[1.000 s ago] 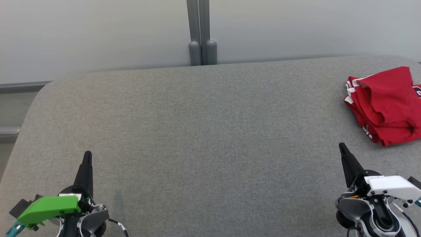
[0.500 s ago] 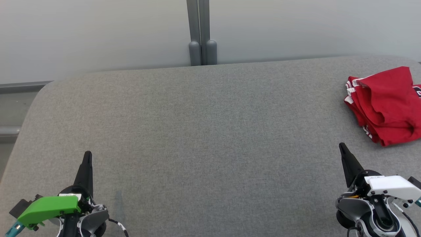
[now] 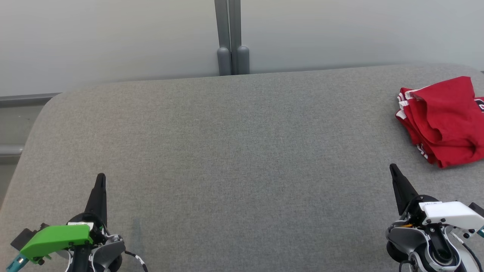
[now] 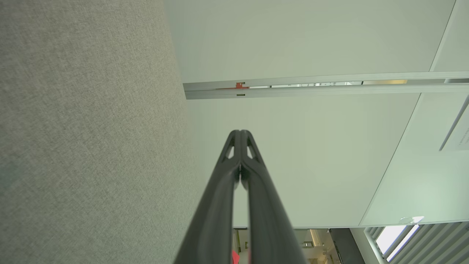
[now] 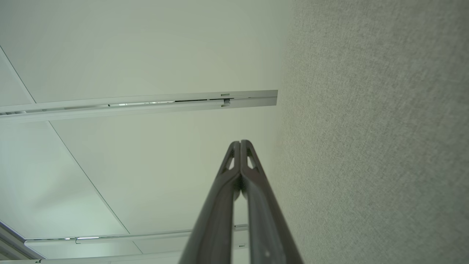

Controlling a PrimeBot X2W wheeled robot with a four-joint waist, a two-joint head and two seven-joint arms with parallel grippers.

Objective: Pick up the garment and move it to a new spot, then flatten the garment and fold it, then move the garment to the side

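A red garment point(image 3: 442, 119) with white and dark trim lies folded in a bundle at the far right of the grey fabric table point(image 3: 234, 151), partly cut off by the head view's right edge. My left gripper point(image 3: 100, 176) rests at the lower left, shut and empty, far from the cloth. At the lower right, my right gripper point(image 3: 392, 167) is also shut and empty, a short way in front of and left of the garment. Each wrist view looks along tips pressed together: the left gripper point(image 4: 240, 132) and the right gripper point(image 5: 240, 142), both beside the grey surface.
A pale wall with a grey vertical post point(image 3: 228, 37) stands behind the table's far edge. The table's rounded left corner point(image 3: 49, 102) drops off to a grey ledge. Broad grey surface lies between the two grippers.
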